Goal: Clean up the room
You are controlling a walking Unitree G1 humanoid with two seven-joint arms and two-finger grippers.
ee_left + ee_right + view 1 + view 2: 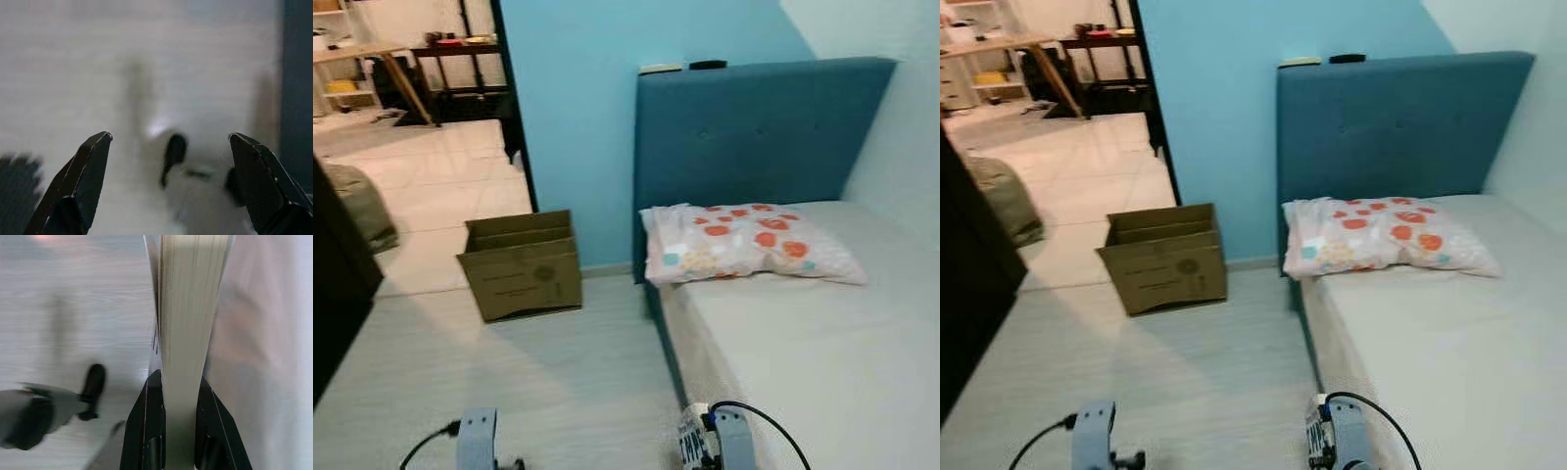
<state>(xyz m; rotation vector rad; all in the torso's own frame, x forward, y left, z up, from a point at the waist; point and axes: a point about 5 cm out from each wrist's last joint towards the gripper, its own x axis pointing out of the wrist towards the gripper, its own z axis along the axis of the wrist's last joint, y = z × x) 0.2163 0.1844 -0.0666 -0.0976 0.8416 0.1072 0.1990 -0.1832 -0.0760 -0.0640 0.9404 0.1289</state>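
Down low beside the bed (822,333), the right gripper (178,396) pinches a book (190,308) by its upper edge, black fingers (146,421) pressed against both covers, pale page edges facing the wrist camera. The left gripper (171,147) hangs over the pale floor (509,372) with its fingers (90,171) spread wide, holding nothing. A flowered pillow (744,240) lies on the bed against the blue headboard (754,127). An open cardboard box (522,264) stands on the floor near the bed's head end, by the blue wall (578,98).
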